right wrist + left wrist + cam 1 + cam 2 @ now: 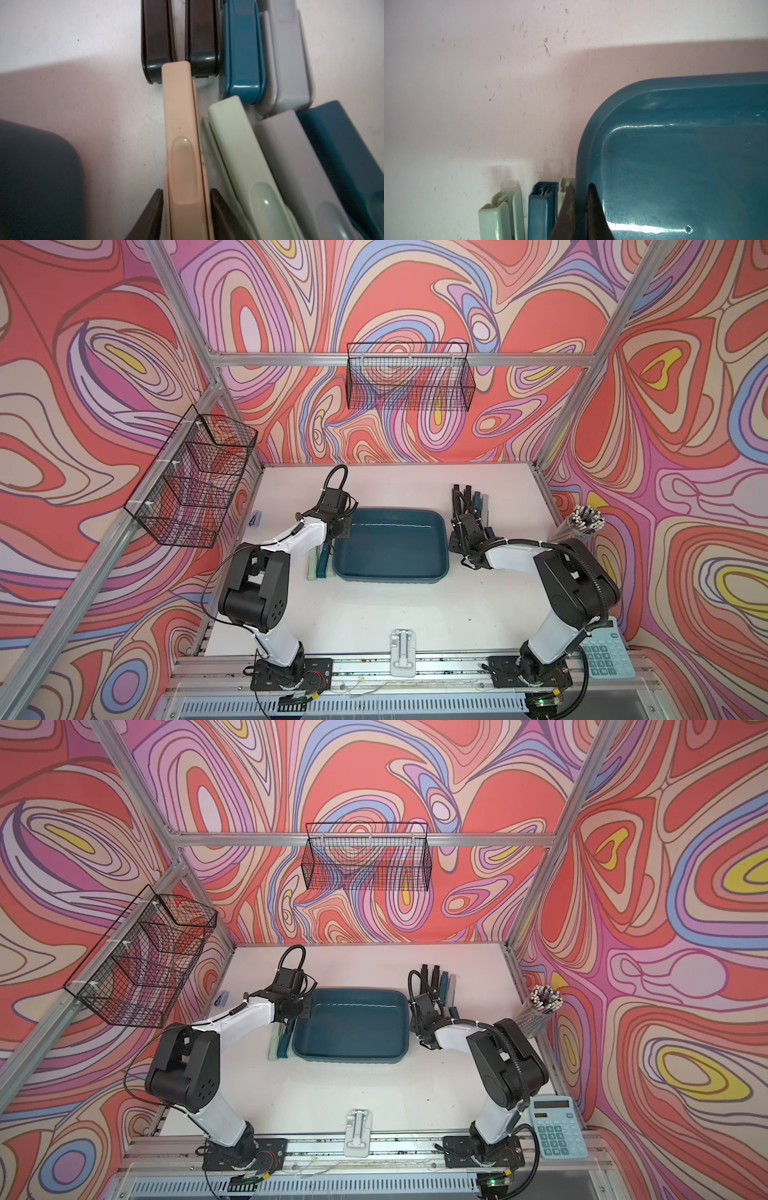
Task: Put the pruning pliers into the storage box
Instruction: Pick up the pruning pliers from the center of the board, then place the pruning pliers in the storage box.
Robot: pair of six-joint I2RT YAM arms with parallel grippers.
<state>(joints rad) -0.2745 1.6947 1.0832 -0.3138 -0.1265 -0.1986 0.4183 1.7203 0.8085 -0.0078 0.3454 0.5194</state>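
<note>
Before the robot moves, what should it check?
1. The right gripper straddles the cream pliers: ok.
2. Its grip is tight: not yet, it is still closing.
3. The left gripper is shut on the box rim: ok.
4. The box has room, nothing inside: ok.
5. The green pliers are clear of the cream ones: cannot tell, they lie very close.

Apart from the digits on the calculator, no text, label or number can be read. The calculator (555,1129) at the front right corner of the tabletop (332,1094) has some key labels too small to make out.
</note>
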